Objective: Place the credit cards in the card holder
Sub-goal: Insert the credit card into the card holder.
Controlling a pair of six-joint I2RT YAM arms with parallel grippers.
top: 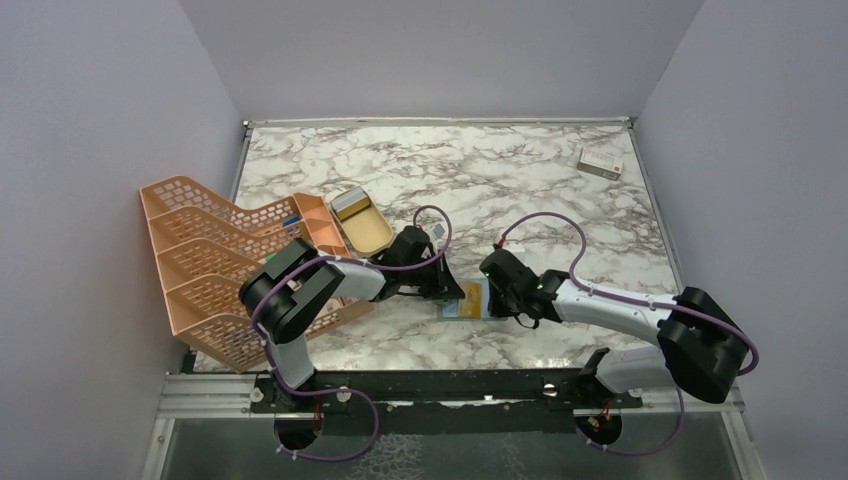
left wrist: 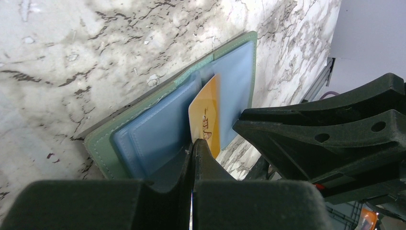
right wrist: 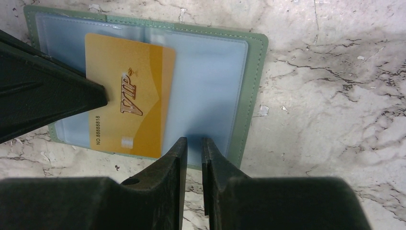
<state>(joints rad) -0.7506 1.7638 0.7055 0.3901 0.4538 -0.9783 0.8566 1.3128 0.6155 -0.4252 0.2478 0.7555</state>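
Note:
The card holder point(top: 474, 296) lies open on the marble table, pale blue inner faces up, grey-green rim showing point(right wrist: 210, 72). My left gripper point(left wrist: 194, 143) is shut on a gold credit card point(left wrist: 206, 115) marked VIP. It holds the card on edge against the wallet's point(left wrist: 143, 129) middle fold. In the right wrist view the card point(right wrist: 129, 86) covers the wallet's left half, with the left fingers point(right wrist: 48, 100) at its edge. My right gripper point(right wrist: 194, 143) has its jaws nearly together with nothing between them, tips on the wallet's near edge. No other card shows.
An orange mesh rack point(top: 215, 260) stands at the left, close behind my left arm. A gold rectangular tin point(top: 362, 222) lies open beside it. A white box with a red mark point(top: 600, 162) sits at the far right corner. The two grippers point(top: 470, 285) are close together.

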